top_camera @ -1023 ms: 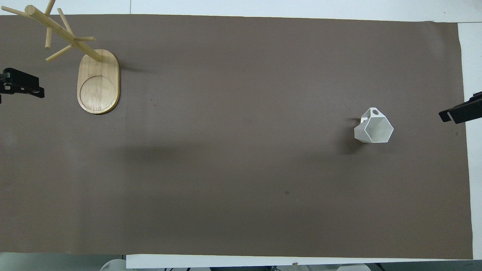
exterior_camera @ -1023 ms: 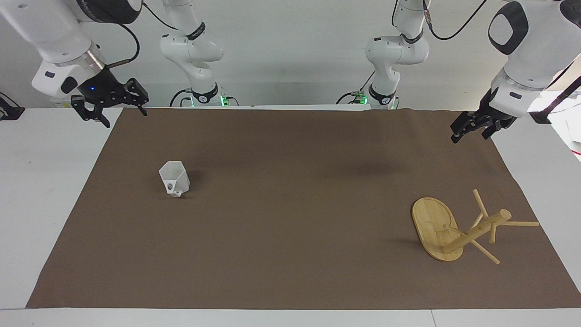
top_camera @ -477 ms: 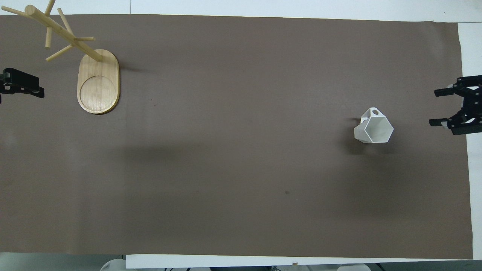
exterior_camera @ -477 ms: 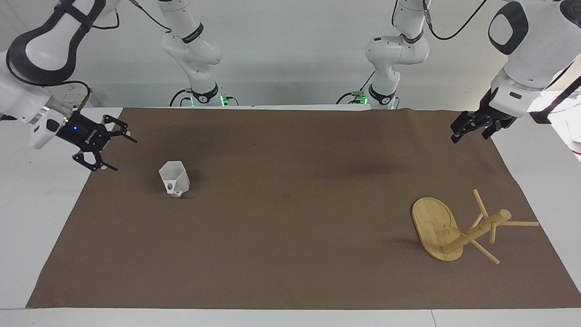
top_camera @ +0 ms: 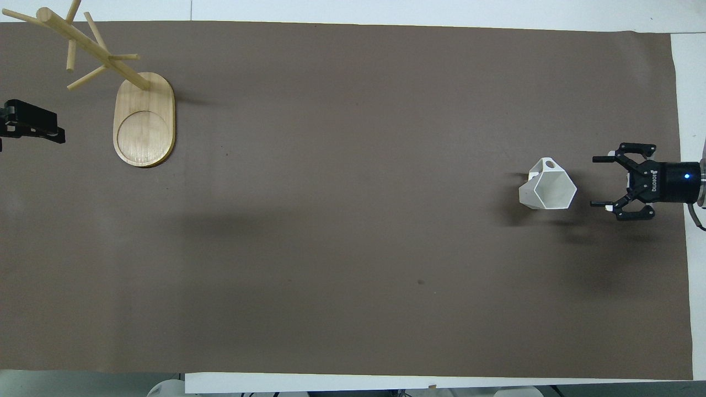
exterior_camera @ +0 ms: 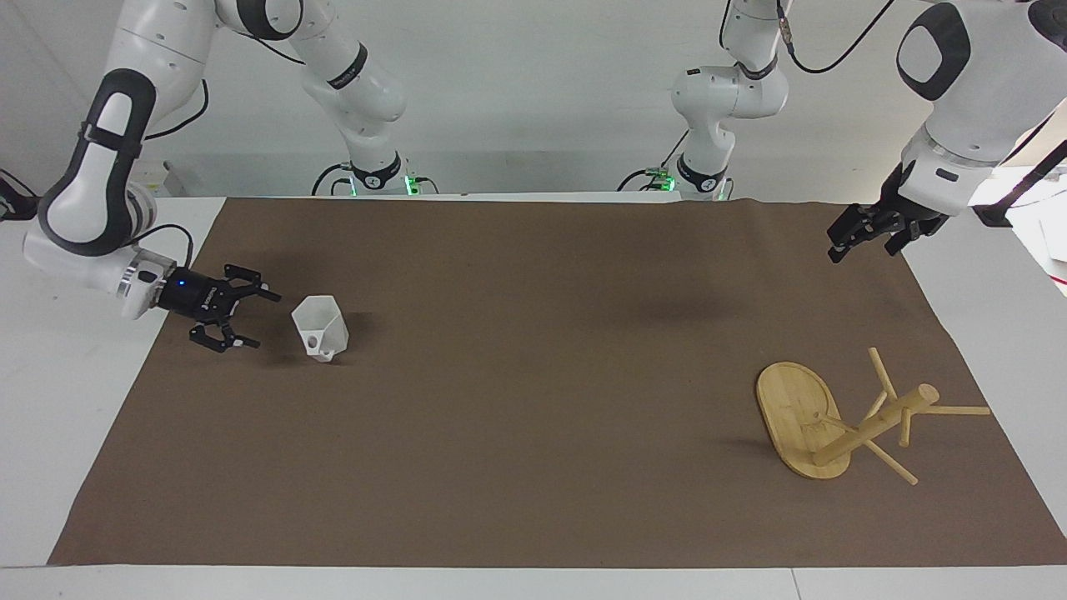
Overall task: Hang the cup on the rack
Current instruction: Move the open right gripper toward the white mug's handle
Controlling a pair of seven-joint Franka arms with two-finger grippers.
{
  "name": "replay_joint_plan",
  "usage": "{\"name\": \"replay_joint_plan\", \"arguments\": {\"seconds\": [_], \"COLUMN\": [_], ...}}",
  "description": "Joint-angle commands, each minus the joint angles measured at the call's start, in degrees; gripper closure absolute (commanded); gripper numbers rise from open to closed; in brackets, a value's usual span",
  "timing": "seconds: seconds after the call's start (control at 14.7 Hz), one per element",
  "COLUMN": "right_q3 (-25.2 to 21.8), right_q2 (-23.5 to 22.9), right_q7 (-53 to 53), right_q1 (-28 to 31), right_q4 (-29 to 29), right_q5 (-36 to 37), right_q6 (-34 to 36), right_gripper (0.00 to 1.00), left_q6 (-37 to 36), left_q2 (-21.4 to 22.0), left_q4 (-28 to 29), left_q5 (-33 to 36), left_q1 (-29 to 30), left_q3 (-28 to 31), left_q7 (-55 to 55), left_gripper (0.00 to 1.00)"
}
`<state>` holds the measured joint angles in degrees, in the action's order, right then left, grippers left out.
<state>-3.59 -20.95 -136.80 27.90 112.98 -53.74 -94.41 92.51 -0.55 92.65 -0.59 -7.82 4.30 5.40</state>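
The white faceted cup [exterior_camera: 320, 327] stands upright on the brown mat toward the right arm's end of the table, its handle with the round hole turned away from the robots; it also shows in the overhead view [top_camera: 547, 184]. My right gripper [exterior_camera: 263, 318] is open, low over the mat and slanted downward, pointing at the cup from the table's end with a small gap between; it also shows in the overhead view [top_camera: 595, 182]. The bamboo rack [exterior_camera: 842, 419] stands toward the left arm's end, also in the overhead view [top_camera: 140, 113]. My left gripper [exterior_camera: 863, 236] waits raised over the mat's edge.
A brown mat [exterior_camera: 533, 433] covers most of the white table [exterior_camera: 75, 383]. The rack's thin pegs [top_camera: 83, 38] stick out in several directions around its post. Both arm bases stand at the robots' edge of the table.
My right gripper has come down from high over the mat's end edge and swung up to a slant, moving in to just beside the cup. The left arm, the cup and the rack have not moved.
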Motion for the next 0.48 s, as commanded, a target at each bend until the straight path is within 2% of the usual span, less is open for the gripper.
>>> {"name": "replay_joint_plan", "arguments": {"seconds": [0.0, 0.14, 0.34, 0.41], "right_q3": [0.60, 0.60, 0.60, 0.60], "right_q2": [1.00, 1.27, -3.55, -3.57], "right_q7": [-6.89, -7.17, -7.08, -7.08], "right_q1": [0.58, 1.19, 0.93, 0.67], "right_q4": [3.99, 5.05, 4.88, 4.80], "right_q5": [-2.68, -3.03, -6.45, -6.55], "right_q6": [0.46, 0.20, 0.11, 0.11], "right_gripper": [0.00, 0.00, 0.00, 0.00], "left_q6": [-0.05, -0.05, -0.14, -0.14], "left_q2": [1.26, 1.26, 1.26, 1.26], "left_q4": [1.22, 1.22, 1.22, 1.22], "left_q5": [0.85, 0.85, 0.85, 0.85], "left_q1": [0.52, 0.52, 0.52, 0.52], "left_q3": [-0.26, -0.26, -0.26, -0.26], "left_q7": [-0.92, -0.92, -0.92, -0.92], "left_gripper": [0.00, 0.00, 0.00, 0.00]}}
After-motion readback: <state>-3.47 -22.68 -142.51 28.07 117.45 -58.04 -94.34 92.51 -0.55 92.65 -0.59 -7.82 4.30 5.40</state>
